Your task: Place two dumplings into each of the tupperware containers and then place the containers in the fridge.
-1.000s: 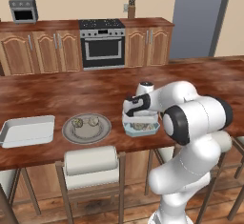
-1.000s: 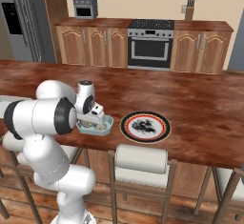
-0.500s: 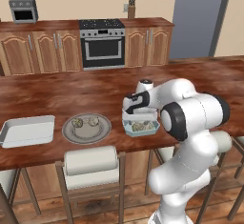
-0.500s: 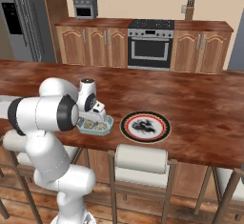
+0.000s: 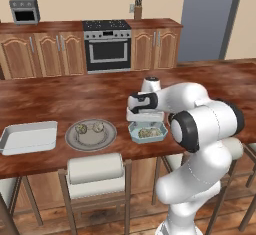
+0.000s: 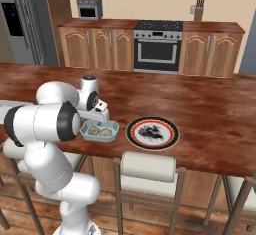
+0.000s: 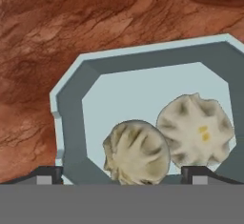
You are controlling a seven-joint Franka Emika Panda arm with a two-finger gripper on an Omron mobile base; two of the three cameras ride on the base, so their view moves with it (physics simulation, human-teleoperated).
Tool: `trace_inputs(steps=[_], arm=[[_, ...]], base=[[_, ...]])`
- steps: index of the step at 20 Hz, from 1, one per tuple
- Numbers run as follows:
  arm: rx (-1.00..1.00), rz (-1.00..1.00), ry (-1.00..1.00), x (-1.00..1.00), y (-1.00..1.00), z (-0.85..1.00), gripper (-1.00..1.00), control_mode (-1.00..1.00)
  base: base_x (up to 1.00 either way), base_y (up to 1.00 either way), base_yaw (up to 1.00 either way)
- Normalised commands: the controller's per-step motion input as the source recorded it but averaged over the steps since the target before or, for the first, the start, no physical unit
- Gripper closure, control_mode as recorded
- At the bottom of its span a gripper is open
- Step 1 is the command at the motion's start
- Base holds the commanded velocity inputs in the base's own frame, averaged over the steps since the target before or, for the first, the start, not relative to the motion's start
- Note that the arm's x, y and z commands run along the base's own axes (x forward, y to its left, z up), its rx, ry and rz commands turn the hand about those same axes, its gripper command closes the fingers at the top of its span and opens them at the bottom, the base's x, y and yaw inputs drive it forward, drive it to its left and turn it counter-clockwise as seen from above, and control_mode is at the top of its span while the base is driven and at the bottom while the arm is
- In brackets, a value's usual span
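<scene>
With two dumplings (image 7: 136, 152) in the blue tub (image 5: 148, 132), the hand (image 7: 122, 175) hangs apart above; next, the plate's (image 5: 91, 134) pair go into the white tray (image 5: 29, 137)

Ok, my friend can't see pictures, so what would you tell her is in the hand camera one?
Two pale, crimped dumplings sit side by side, touching, in a light blue octagonal tub on a reddish-brown wooden counter. The open gripper hangs just above them, holding nothing, its dark finger tips far apart at the bottom.

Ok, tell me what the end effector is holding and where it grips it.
Nothing: the end effector is open above the blue tub, two dumplings lying loose inside.
</scene>
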Motion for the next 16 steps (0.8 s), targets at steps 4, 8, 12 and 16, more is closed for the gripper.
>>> trace_inputs(steps=[4,8,12,16], arm=[[0.00,0.00,0.00,0.00,0.46,0.00,-1.00,-1.00],[0.00,0.00,0.00,0.00,0.56,0.00,-1.00,-1.00],[0.00,0.00,0.00,0.00,0.25,-0.07,-1.00,-1.00],[0.00,0.00,0.01,0.00,0.16,-0.13,-1.00,-1.00]], base=[[0.00,0.00,0.00],[0.00,0.00,0.00],[0.00,0.00,0.00],[0.00,0.00,0.00]])
